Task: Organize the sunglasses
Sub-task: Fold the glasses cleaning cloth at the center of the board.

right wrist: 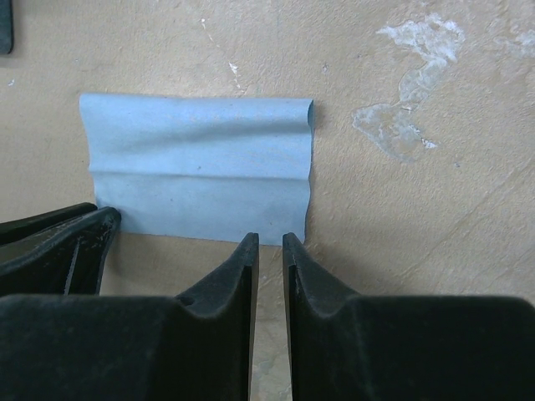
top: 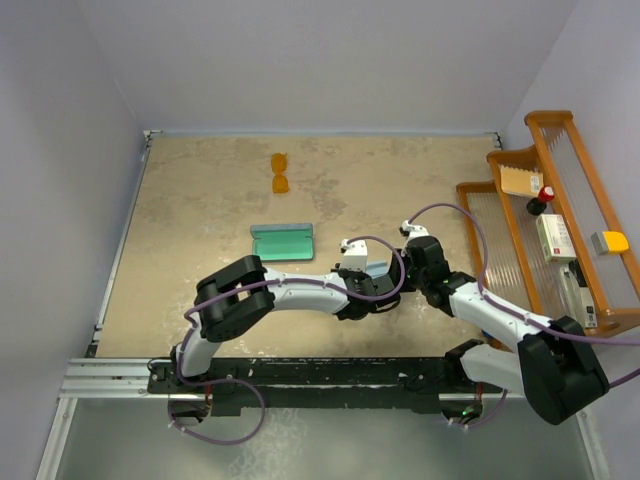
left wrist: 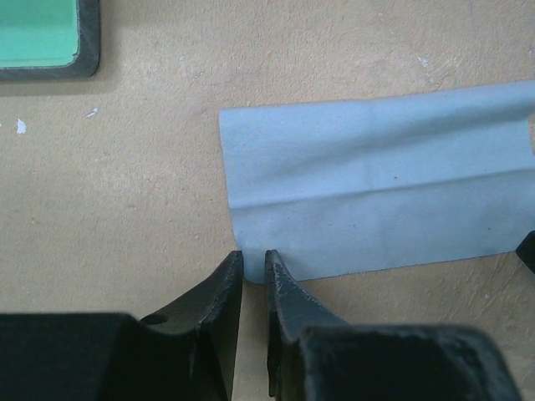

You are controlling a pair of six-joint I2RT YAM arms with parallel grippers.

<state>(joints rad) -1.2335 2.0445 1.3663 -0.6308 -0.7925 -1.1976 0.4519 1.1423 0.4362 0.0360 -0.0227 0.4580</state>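
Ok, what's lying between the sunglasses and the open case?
Nothing. In the top external view, the stretch of table between the sunglasses and the case is bare. The wrist views don't show that stretch.

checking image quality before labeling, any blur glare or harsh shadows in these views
Top external: even soft light, no glare, the sunglasses small but distinct. Left wrist: the blue cloth slightly soft, its fold gently shaded. Right wrist: sharper, pale patches on the table look like wear, not glare.
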